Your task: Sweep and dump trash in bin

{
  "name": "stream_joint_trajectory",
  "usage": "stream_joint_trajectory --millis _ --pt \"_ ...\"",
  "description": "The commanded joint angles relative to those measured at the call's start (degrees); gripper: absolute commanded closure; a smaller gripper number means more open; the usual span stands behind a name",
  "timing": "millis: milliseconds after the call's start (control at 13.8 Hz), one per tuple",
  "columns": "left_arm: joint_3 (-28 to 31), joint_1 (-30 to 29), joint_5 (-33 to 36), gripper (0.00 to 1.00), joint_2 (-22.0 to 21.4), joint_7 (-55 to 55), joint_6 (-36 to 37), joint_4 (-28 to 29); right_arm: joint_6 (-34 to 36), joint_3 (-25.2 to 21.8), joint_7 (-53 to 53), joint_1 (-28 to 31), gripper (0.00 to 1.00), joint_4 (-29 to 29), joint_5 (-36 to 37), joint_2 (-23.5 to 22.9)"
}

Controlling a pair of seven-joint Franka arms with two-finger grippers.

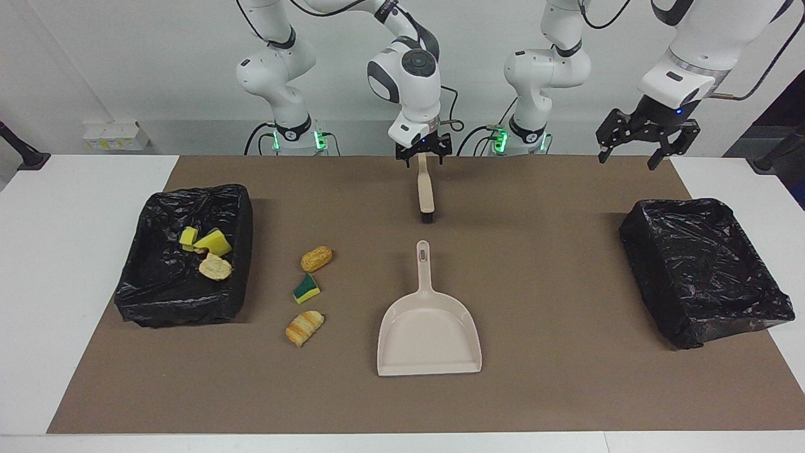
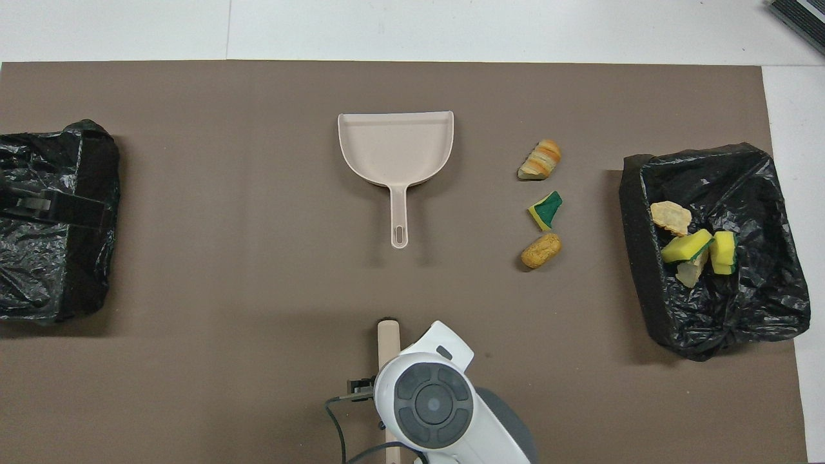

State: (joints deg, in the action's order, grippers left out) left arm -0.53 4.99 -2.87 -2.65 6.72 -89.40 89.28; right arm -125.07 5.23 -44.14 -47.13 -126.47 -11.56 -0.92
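Note:
Three trash scraps lie on the brown mat: a golden-brown piece [image 1: 316,258] [image 2: 541,250], a green-faced sponge chunk [image 1: 306,289] [image 2: 546,210] and a striped bread-like piece [image 1: 304,327] [image 2: 540,160]. Beside them, toward the right arm's end, a black-lined bin [image 1: 240,207] [image 2: 635,193] holds several more scraps [image 1: 212,242]. The beige brush [image 1: 426,189] [image 2: 388,336] lies nearer the robots than the beige dustpan [image 1: 429,327] [image 2: 396,145]. My right gripper [image 1: 422,153] is open, its fingers still well above the brush handle. My left gripper [image 1: 639,141] hangs open in the air and waits.
A second black-lined bin [image 1: 704,270] [image 2: 58,258] stands at the left arm's end of the mat. In the overhead view the right arm's wrist [image 2: 428,403] covers most of the brush handle. White table borders the mat [image 1: 553,264].

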Motion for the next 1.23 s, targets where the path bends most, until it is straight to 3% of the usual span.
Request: stream_joint_trajectory --millis 0,289,579,796,1157 --pt "-0.2 -0.2 0.8 0.0 -0.2 -0.4 1.3 -0.7 -2.6 -0.3 -2.7 -3.3 0.13 -1.0 -1.3 -3.6" --pt "-1.0 1.5 0.2 0.0 0.5 -0.5 -3.9 0.1 -1.8 -0.2 -2.9 -3.6 0.24 -3.3 -1.3 -3.0" --pt "-1.0 8.3 0.1 0.0 3.7 -2.3 -11.2 1.9 3.0 -0.2 -5.5 -3.7 0.3 -1.8 -1.3 -2.3" --pt "-1.0 14.2 0.1 0.0 8.6 -11.1 -17.6 1.9 5.7 -0.2 -5.1 -3.7 0.31 -1.9 -1.4 -0.2" --pt "-1.0 23.5 0.0 0.0 19.9 -25.1 -29.7 1.5 2.9 0.0 -4.3 -4.0 0.33 -3.2 -3.9 0.2"
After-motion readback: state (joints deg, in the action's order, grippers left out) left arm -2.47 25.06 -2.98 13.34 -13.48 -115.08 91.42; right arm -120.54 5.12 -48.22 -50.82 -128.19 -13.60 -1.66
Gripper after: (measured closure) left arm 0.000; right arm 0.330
